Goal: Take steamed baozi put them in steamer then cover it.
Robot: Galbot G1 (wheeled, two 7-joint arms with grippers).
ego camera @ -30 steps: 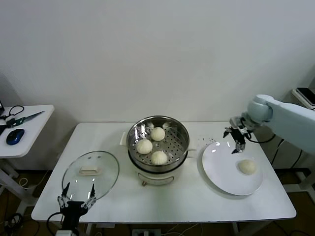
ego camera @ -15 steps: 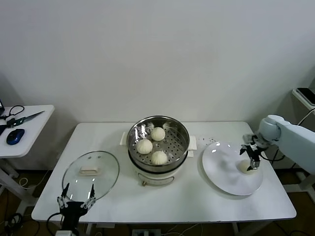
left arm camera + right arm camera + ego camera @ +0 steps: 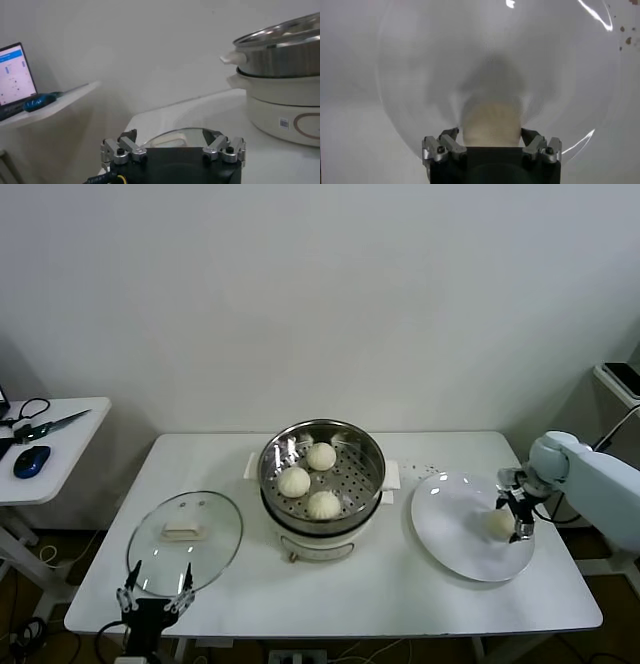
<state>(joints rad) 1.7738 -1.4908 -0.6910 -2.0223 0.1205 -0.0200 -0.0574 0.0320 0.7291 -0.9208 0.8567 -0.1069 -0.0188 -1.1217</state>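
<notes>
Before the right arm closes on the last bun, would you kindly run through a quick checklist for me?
1. Right gripper open, a finger on each side of the bun: ok.
2. Bun sits on the plate: ok.
3. Steamer uncovered, with free space beside its three buns: ok.
4. Lid lies on the table, clear of the steamer: ok.
5. Left gripper parked at the table's front edge, open: ok.

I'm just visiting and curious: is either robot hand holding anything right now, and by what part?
Nothing is held yet. The right gripper is open, its fingers either side of the last baozi on the plate. The left gripper hangs open near the cover.
</notes>
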